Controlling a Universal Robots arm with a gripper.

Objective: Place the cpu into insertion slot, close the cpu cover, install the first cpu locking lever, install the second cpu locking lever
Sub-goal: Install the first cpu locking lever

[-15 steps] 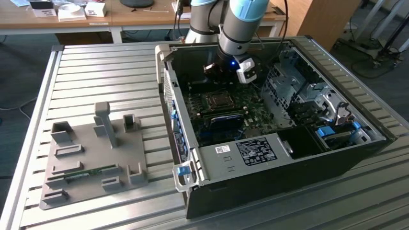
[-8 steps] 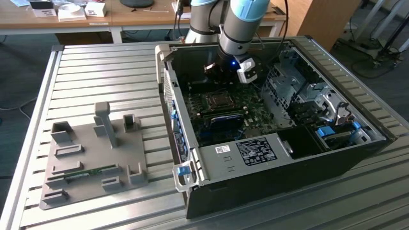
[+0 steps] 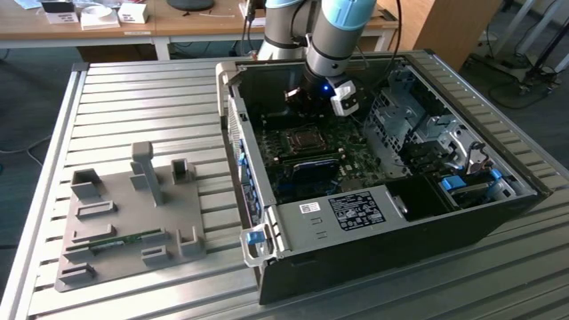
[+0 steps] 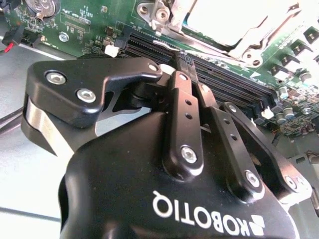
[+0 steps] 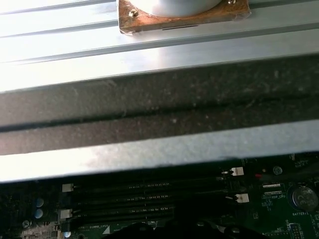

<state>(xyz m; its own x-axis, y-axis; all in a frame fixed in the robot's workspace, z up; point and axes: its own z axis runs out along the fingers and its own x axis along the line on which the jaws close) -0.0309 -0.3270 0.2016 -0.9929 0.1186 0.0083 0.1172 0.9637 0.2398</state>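
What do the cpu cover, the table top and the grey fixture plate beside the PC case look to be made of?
The cpu cover looks like bright bare metal, probably steel: it glares silver-white under the light. The table top seems to be ribbed aluminium profile, pale with a soft sheen along its grooves. The fixture plate is matt grey with no shine, likely plastic, perhaps printed; that stays open.

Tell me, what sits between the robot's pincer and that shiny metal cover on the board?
In the second wrist view, long black memory slots lie between the pincer and the cpu cover.
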